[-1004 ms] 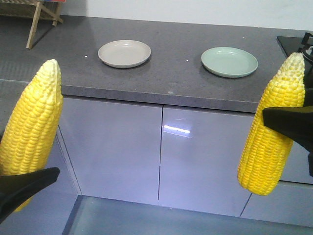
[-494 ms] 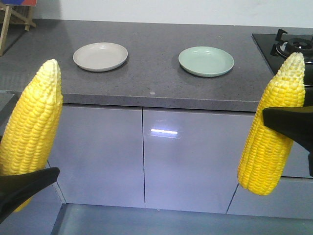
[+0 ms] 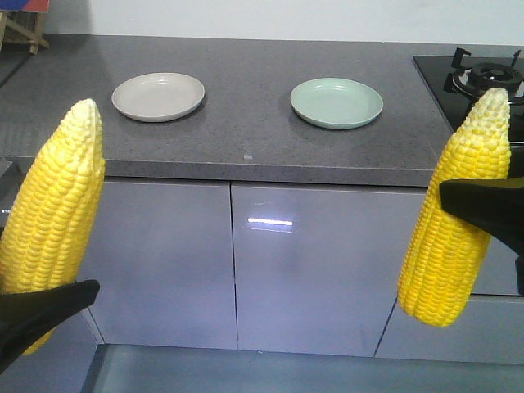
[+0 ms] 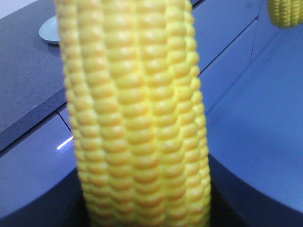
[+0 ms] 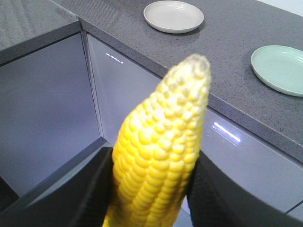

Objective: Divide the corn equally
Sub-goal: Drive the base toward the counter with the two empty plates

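The left cob (image 3: 53, 213) is held upright, tip up, pinched near its base by the left gripper (image 3: 49, 299). Behind, on the counter (image 3: 246, 135), a beige plate (image 3: 158, 97) and a green plate (image 3: 336, 102) are seen. The right cob (image 3: 454, 217) is clamped mid-length, tip up, between the right gripper (image 5: 152, 187) fingers.

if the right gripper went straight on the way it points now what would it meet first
The corn in the right gripper would likely meet the grey cabinet front first, below the counter's edge; depth is unclear.
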Available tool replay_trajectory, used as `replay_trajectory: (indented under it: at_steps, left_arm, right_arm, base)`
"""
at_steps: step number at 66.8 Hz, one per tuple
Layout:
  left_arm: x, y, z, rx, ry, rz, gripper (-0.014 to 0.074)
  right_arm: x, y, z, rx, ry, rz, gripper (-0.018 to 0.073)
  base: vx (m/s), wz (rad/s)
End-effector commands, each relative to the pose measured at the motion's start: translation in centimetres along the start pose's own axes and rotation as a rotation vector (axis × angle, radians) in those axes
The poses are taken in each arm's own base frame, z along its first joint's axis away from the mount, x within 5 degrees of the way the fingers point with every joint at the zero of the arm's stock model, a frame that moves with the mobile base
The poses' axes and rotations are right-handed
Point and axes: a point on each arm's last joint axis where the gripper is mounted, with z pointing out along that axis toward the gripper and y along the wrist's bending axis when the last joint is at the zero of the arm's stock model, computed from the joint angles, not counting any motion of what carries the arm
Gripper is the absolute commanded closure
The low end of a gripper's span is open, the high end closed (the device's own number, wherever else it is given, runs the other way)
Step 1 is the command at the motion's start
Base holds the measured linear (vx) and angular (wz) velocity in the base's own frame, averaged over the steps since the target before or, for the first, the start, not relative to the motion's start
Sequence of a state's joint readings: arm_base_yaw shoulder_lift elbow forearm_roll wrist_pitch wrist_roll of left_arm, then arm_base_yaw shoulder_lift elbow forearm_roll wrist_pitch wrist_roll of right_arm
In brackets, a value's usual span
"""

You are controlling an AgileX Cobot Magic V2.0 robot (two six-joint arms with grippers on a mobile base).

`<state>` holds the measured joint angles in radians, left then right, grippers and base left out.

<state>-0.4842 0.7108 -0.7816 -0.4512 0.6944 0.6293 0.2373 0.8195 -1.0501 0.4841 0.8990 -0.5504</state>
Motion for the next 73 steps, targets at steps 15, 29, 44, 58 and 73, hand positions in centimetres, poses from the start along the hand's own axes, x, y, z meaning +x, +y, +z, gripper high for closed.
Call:
replay_trajectory:
  at_steps: [15,29,44,58,73]
  left_arm:
    - [-1.21,0.24,-0.48,-0.027,-0.086,-0.02,0.0325]
    - [-1.2,0.23,-0.48,-0.026,-0.084,-0.02,0.0325]
    - [-1.18,0.22,-0.48,-0.025,-0.083,-0.02,0.0325]
    - [-1.09,0.15,-0.47,-0.017,-0.073,-0.02,0.0325]
    - [-1.09,0.15,-0.47,-0.017,-0.073,-0.02,0.0325]
  right_arm:
    - [-1.21,-0.08,-0.66,0.025,-0.092,0.0,0.0447]
    - [-1.21,-0.08,-0.66,0.025,-0.092,0.0,0.0447]
    - [-1.21,-0.08,-0.66,0.025,-0.092,0.0,0.0447]
    - [-1.21,-0.08,-0.66,0.025,-0.092,0.0,0.0447]
    - [-1.21,-0.08,-0.66,0.025,-0.092,0.0,0.0447]
  base:
    - [0.0,-0.01]
    - [0.01,-0.03]
    - [0.02,-0.07]
    - [0.05,-0.14]
    - [0.08,-0.16]
